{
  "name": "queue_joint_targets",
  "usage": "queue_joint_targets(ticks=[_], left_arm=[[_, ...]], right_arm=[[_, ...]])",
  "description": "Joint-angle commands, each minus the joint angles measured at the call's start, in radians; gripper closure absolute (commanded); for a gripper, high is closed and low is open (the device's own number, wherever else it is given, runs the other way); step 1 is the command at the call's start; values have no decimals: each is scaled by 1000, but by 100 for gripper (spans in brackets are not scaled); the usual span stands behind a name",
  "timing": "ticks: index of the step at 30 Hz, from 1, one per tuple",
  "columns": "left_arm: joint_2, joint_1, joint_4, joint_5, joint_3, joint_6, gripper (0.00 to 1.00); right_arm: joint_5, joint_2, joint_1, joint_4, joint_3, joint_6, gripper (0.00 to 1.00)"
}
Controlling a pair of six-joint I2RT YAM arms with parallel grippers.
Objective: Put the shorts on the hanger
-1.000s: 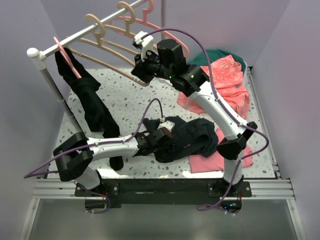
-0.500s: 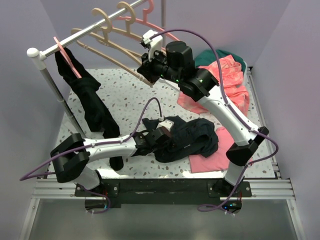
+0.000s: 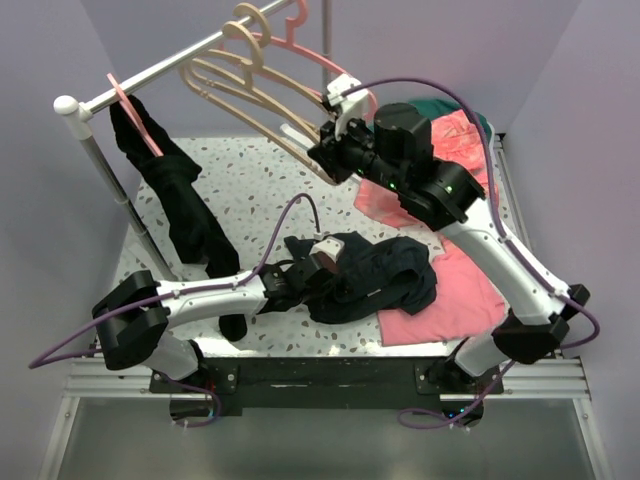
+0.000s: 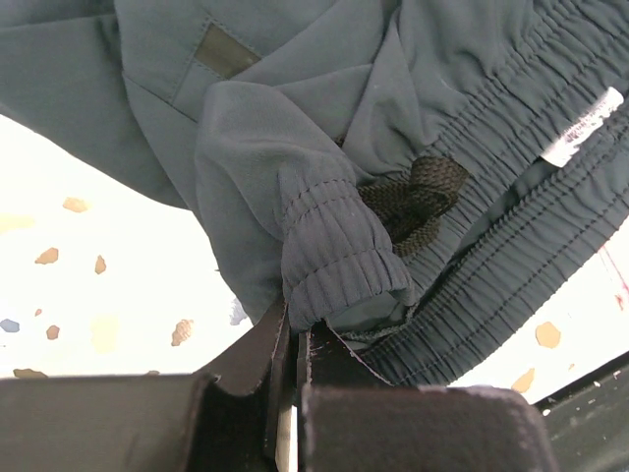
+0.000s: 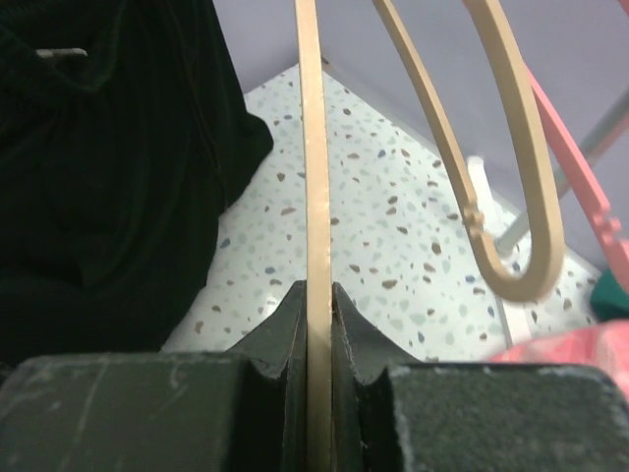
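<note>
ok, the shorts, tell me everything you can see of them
The shorts are dark navy, soft woven fabric, with a gathered elastic waistband, a dark drawcord knot and a white label. They lie crumpled on the speckled table, one edge over the pink cloth. The left gripper is shut on a waistband fold.

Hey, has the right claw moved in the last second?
Yes. The right claw, shut on the hanger, has shifted rightward and slightly down in the top view, farther from the rail's white end cap.
</note>
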Motion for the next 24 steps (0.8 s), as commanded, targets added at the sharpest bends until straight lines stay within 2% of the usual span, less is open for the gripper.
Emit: queue_joint_targets(ticks=[1,5,13,18,24], left_arm=[[-30,12,28,-38,-8,-10,100],[-25,13,31,-52,-8,-27,100],[-24,26,19,-104,14,-53,100],[16,62,-34,-153,78,-47,100],[37,130,-41,-116,118,-58,100]], right_arm=[[97,-240,4,26,-156,63,100],[138,-377,4,-37,-242,104,100],[213,-626,4,-302,-360,238,100],[276,-773,4,-554,-378,359,100],[322,-853,4,-784,-335,488,100]])
